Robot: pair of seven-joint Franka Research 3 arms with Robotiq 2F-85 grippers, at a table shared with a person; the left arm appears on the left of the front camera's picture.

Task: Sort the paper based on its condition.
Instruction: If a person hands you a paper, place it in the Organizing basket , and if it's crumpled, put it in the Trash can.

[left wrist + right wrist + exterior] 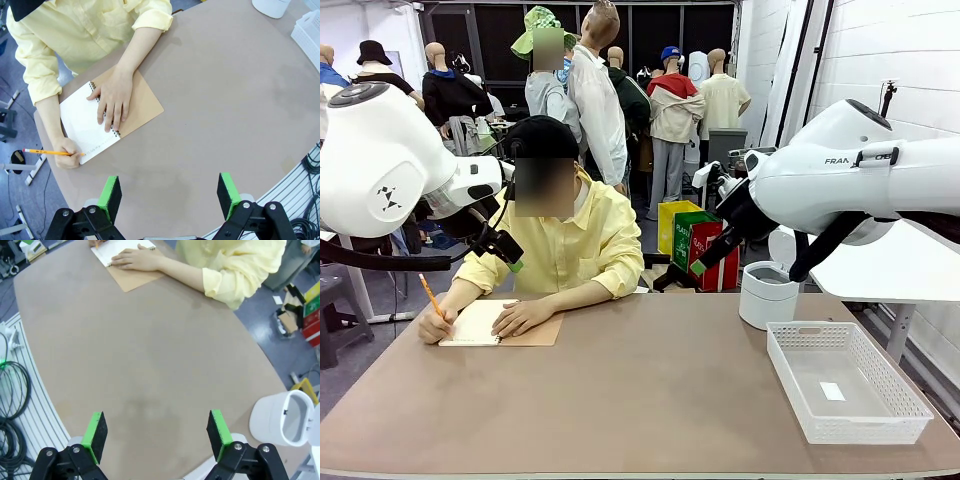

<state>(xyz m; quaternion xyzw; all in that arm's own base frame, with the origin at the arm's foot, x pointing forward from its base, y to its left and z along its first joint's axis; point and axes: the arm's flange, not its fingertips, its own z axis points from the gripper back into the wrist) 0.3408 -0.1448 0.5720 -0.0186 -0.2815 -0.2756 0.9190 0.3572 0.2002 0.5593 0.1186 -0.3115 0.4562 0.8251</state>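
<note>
The paper as a loose sheet is out of view. A person in a yellow shirt sits at the far left of the table and writes with an orange pencil (430,294) on the white page of a spiral notebook (478,326) (82,127) (116,248) with a brown cover. The person's other hand (114,97) lies flat across the spiral binding. My left gripper (508,255) (170,192) hangs open above the table's left side, on the near side of the notebook. High at the right, my right gripper (705,258) (157,432) is open too, with nothing between its fingers.
A white mesh basket (788,385) (310,30) stands at the table's right front with a small white label on its floor. A white round bin (767,295) (285,417) stands behind it near the far edge. Cables hang beside the table's near edge.
</note>
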